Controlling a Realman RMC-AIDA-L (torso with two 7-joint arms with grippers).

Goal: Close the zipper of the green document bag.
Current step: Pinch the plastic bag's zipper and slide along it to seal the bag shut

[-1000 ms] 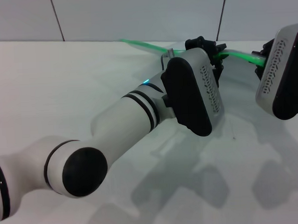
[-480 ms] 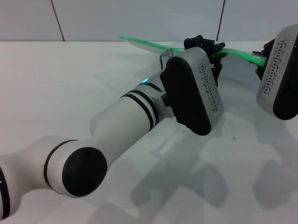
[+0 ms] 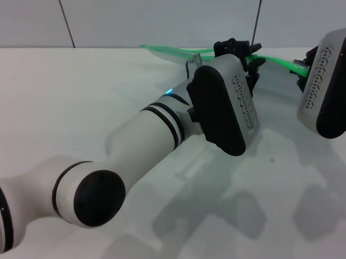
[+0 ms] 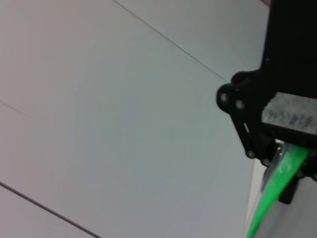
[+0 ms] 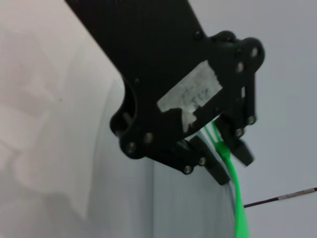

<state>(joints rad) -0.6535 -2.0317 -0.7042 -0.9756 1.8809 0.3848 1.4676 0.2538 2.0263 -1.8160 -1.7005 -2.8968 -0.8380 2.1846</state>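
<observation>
Zipper (image 3: 174, 49) job is partway, I think.
My left claw (image 3: 236, 47) is part open around the zipper, on the top edge of the green bag (image 3: 275, 86), held up off the table (image 3: 55, 95). My right claw (image 4: 285, 163) pinches the edge. I cannot see the slider, so I can't tell how much is left.

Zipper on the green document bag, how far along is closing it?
Done: the right gripper has hold of the zipper. The right gripper pinches the strip at one end. In hand: the left gripper is part open around the strip partway along. Left: the slider is not visible, so how much is closed cannot be told.
</observation>
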